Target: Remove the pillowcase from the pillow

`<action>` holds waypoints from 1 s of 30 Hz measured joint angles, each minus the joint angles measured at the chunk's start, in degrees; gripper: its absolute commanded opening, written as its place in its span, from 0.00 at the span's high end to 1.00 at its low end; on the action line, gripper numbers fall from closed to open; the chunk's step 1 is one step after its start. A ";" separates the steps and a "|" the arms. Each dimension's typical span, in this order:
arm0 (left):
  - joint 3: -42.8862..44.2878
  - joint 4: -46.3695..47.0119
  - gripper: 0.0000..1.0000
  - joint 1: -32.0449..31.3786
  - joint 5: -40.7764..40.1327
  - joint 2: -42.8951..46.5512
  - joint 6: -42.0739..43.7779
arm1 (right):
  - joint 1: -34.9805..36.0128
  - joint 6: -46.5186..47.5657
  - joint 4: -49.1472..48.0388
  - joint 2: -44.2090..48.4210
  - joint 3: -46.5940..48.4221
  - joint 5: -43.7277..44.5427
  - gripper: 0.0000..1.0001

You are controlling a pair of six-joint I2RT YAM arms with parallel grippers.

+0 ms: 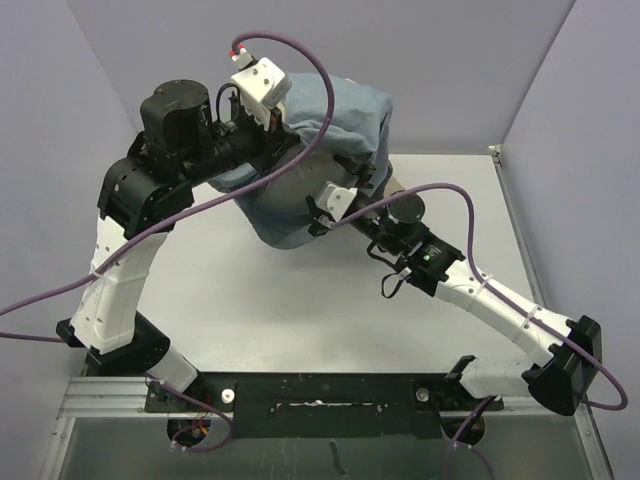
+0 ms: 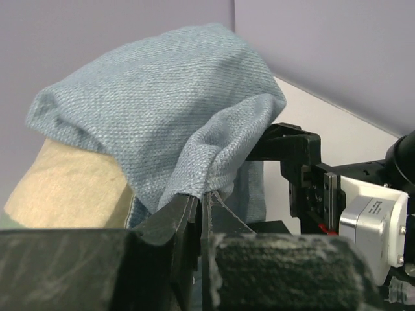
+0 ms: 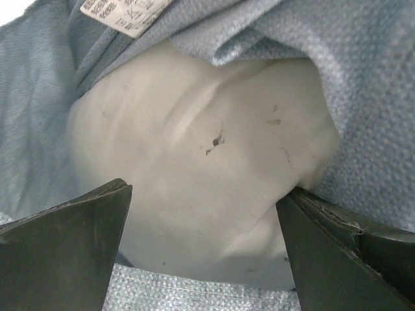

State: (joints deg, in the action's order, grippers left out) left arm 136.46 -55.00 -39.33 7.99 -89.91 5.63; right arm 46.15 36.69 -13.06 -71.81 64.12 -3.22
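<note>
Above the far middle of the table (image 1: 300,320), the pillowcase (image 2: 162,97) hangs half-peeled with its blue-grey reverse outward, and the off-white end of the pillow (image 3: 194,162) bulges bare from the opening. The left gripper (image 2: 201,199) is clamped on a fold of the cover, and the right gripper (image 3: 206,193) has its jaws wide apart around that bare end, contact unclear. The likely next move is for the right jaws to close on the pillow while the left draws the fabric off.

Overhead view looks down; both wrist views closely face the pillowcase (image 1: 355,125).
</note>
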 measured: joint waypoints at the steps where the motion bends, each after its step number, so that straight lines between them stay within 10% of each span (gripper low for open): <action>1: 0.85 -0.37 1.00 0.00 0.39 -0.26 -0.66 | 0.26 1.05 0.00 -0.02 0.42 -0.02 0.02; 20: 5.68 -5.84 1.00 0.00 4.61 -2.69 -5.64 | 1.44 11.41 13.66 -7.74 13.88 -9.20 0.04; 30: 5.22 -8.02 1.00 0.94 4.61 -2.67 -5.64 | 1.03 9.90 13.75 -12.63 17.53 -11.80 0.62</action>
State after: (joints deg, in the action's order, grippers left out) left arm 141.69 -63.02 -38.39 12.60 -92.58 -0.01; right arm 47.18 46.59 0.69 -84.44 81.65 -15.03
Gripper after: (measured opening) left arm 0.014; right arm 0.526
